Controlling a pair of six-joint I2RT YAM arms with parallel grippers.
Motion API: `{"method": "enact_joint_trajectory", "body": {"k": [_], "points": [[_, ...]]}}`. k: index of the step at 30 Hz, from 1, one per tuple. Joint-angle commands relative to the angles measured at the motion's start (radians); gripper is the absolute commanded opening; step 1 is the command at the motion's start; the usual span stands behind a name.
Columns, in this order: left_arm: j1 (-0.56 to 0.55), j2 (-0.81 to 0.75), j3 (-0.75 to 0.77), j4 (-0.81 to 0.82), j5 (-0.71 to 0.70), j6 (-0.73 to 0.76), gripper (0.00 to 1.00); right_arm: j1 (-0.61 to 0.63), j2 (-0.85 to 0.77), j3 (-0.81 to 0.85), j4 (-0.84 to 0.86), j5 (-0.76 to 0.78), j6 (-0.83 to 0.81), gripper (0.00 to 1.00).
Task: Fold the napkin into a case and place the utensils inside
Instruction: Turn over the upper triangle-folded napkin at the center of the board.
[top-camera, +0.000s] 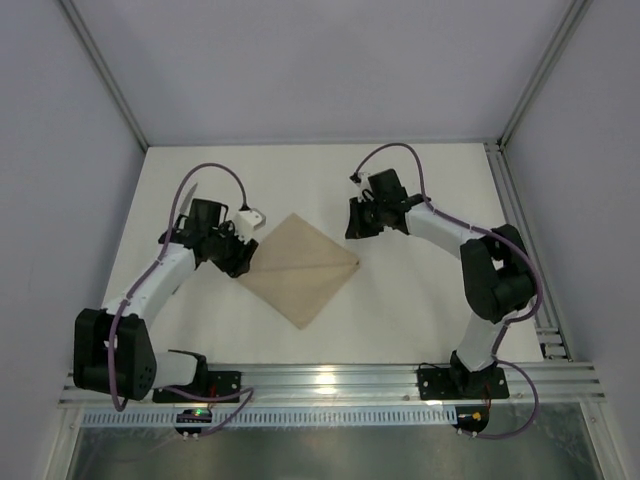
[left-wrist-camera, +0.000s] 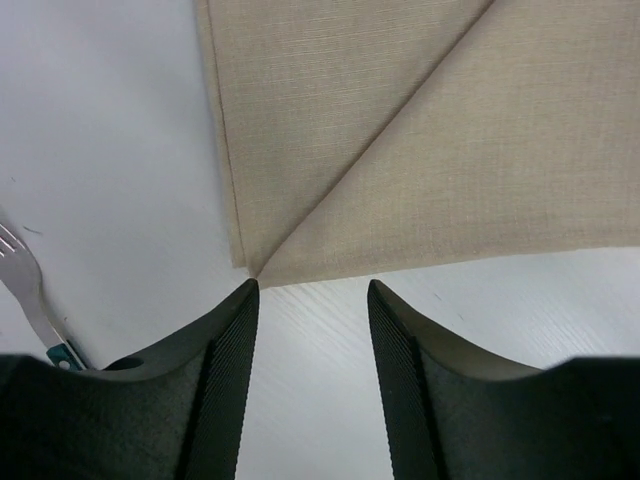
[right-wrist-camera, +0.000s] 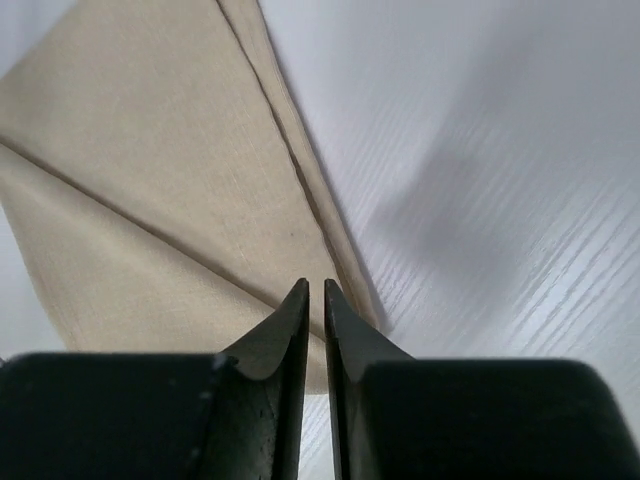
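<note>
Bearing surface: a white table (top-camera: 430, 190), with both arm bases at its near edge.
Napkin (top-camera: 300, 265): a beige-tan cloth lying flat near the middle of the table, between the two arms. From the top view it sits as a diamond, and a straight fold edge runs across it from its left corner to its right corner. One layer lies over another along that line.
Left gripper (left-wrist-camera: 312, 285): released, grasping nothing, its jaws well apart with only bare table between them. The napkin's left corner lies just ahead of the fingertips.
Right gripper (right-wrist-camera: 312, 287): fingers drawn almost together with only a thin slit between them, and no cloth visible in it. It hangs over the napkin's right corner, where the doubled edge runs beneath the fingertips. Whether it touches the cloth cannot be told.
Fork (left-wrist-camera: 22, 268): on the table beside the left gripper and apart from the napkin. Its silver tines show, while most of its teal handle is hidden under the gripper body.
</note>
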Motion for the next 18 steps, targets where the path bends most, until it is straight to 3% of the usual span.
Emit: {"method": "enact_joint_trajectory", "body": {"k": [1,4,6,10,13,18], "points": [[-0.007,-0.023,0.043,-0.106,0.099,0.057,0.52,0.005,-0.107,0.050,-0.087,0.012,-0.086,0.16],[-0.068,-0.029,0.031,-0.114,0.090,0.059,0.55,0.002,-0.202,0.004,-0.077,0.013,-0.078,0.32],[-0.212,-0.059,0.000,-0.074,0.035,0.056,0.57,-0.016,-0.244,-0.050,-0.073,-0.006,-0.057,0.40],[-0.473,-0.063,-0.015,-0.032,-0.014,0.059,0.75,-0.038,-0.275,-0.168,-0.040,-0.053,-0.014,0.42],[-0.679,-0.055,-0.075,0.064,-0.144,0.097,0.77,-0.038,-0.305,-0.258,0.006,-0.062,0.021,0.43],[-0.845,-0.011,-0.144,0.201,-0.260,0.161,0.78,-0.038,-0.362,-0.375,0.080,-0.086,0.086,0.43]]}}
